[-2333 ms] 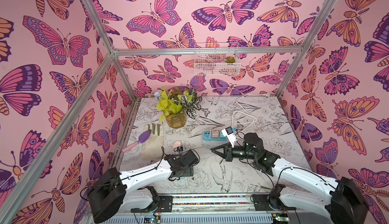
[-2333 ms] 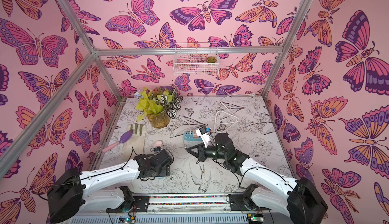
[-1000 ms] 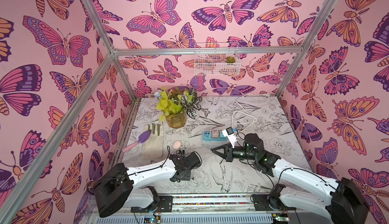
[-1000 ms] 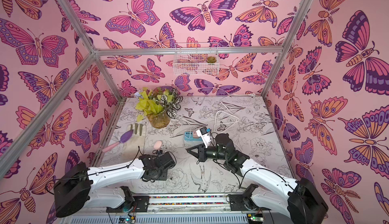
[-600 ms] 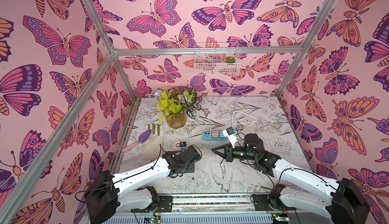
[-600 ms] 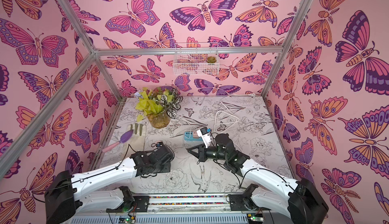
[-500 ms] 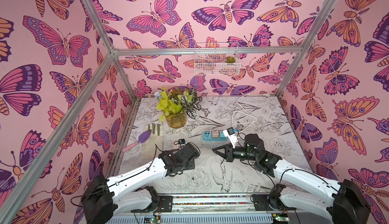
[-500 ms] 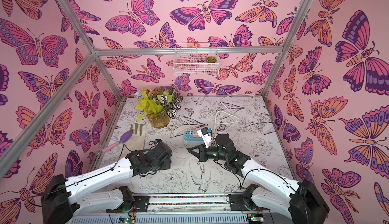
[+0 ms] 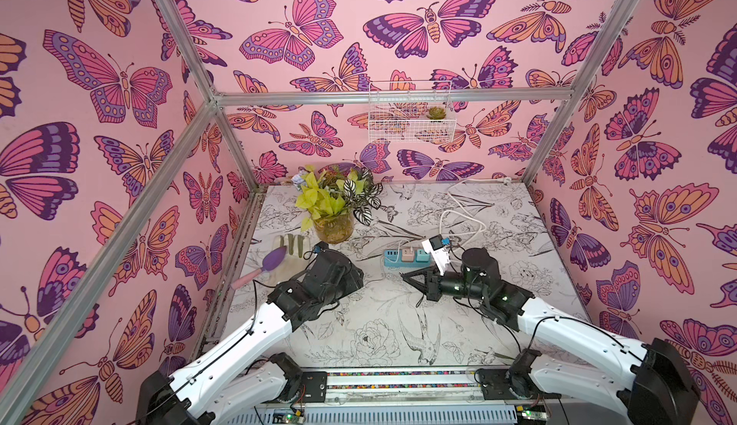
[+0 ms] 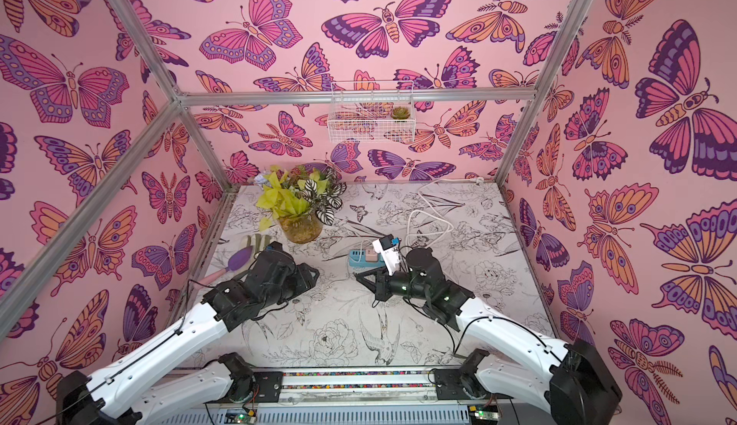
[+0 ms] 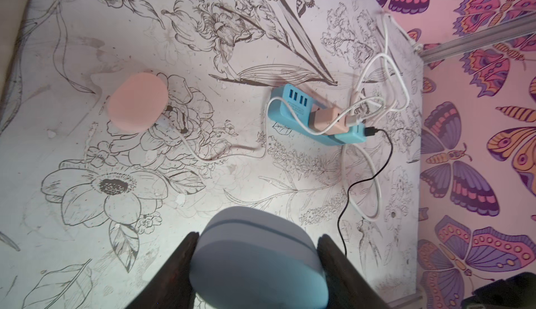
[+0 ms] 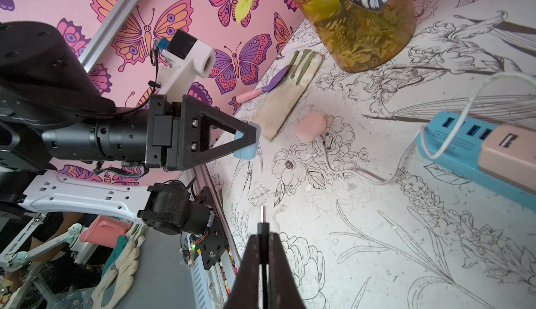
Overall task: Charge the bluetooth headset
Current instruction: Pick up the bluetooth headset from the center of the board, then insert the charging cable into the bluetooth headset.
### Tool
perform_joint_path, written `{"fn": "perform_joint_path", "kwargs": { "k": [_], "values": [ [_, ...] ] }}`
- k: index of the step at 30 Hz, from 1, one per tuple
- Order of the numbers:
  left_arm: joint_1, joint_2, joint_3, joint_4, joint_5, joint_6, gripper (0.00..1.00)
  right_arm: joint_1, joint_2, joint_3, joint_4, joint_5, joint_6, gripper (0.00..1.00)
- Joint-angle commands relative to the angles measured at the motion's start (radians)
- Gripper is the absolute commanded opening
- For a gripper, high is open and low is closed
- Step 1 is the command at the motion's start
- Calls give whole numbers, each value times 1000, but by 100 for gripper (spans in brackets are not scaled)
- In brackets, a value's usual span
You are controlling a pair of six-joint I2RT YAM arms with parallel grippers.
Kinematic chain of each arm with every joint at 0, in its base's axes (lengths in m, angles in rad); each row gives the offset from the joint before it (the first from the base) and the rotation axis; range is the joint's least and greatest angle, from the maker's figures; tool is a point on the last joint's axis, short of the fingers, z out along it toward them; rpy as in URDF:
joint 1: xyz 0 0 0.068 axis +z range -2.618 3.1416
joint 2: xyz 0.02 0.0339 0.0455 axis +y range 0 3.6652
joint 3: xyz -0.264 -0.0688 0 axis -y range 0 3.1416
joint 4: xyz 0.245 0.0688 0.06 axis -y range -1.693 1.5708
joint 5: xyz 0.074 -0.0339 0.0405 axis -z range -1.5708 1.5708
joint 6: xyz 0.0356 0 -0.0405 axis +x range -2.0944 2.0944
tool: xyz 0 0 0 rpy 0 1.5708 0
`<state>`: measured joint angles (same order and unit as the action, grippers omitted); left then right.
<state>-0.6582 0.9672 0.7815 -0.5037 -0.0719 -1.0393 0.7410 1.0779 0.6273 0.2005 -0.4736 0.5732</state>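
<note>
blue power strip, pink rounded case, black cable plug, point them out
blue power strip (image 11: 297, 99), left wrist view, usb port face
pink rounded case (image 11: 136, 101), left wrist view, middle of top
black cable plug (image 12: 262, 230), right wrist view, black body behind metal tip

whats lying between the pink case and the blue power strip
Only a white cable, running from the pink case to the power strip; the left wrist view shows it.

Power strip (image 12: 464, 159), 4 o'clock from pot (image 9: 333, 230) in a top view: boxed printed label beside USB ports, too blurred to read. No other legible text, brand, number, sign.
</note>
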Motion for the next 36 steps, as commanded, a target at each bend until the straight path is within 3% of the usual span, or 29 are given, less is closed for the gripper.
{"fn": "perform_joint_path", "kwargs": {
  "k": [1,12,19,36],
  "values": [
    [31,3,13,81,68,-76,21,-5,14,57,-41,21,-58,0],
    [59,7,0,273,171,-269,20,6,49,115,-36,42,-136,0],
    [58,32,-8,379,247,-369,20,97,75,132,-36,153,-226,0],
    [45,32,-68,511,299,-530,19,186,111,91,128,339,-297,0]
  ]
}}
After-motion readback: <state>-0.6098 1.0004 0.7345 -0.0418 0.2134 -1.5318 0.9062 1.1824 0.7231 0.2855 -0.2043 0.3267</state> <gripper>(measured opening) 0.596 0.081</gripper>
